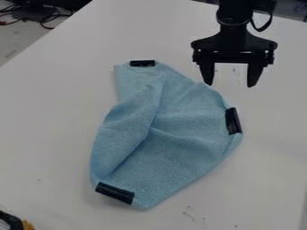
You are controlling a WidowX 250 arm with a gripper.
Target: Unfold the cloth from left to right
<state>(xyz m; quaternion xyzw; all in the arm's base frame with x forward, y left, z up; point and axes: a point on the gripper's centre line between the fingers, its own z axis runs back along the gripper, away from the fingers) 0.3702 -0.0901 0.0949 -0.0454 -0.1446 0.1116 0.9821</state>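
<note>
The cloth lies on the middle of the tabletop, partly spread, with a flap down its left side as the camera sees it and a crease running from near the top toward the lower left, so some of its width is probably doubled up there. Dark strips sit on its edge, a top strip, a right strip and a lower strip, likely put there to mark corners or give a firmer place to pinch than the soft weave. The rumpled middle suggests slack that a pull toward the right could take out, though the light cloth might slide whole instead of opening. Just beyond its upper right edge hangs the tool, released, its two fingers spread well apart with nothing between them, which suits closing on an edge or strip next; it would first have to be lined up with the layer to be drawn across, since catching both layers would drag the fold along. Farther out, cables lie beyond the tabletop at the upper left, away from the work
</note>
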